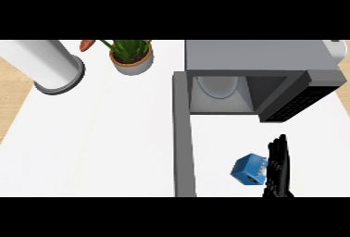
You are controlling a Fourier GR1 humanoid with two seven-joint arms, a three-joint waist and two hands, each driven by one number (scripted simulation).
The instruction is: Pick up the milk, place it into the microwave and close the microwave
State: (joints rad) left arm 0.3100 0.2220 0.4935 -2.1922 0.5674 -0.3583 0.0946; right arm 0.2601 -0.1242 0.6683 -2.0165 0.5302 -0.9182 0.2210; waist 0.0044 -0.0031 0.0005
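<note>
Right hand point(278, 166) at the view's lower right, fingers straight and together, their inner side touching the blue milk carton point(248, 170), not curled round it. Carton sits tilted on the white bench point(103, 139), in front of the open microwave point(253, 74), whose door point(182, 134) swings out toward the viewer. Potted plant point(131, 55) and white cylinder point(46, 65) stand far left.
</note>
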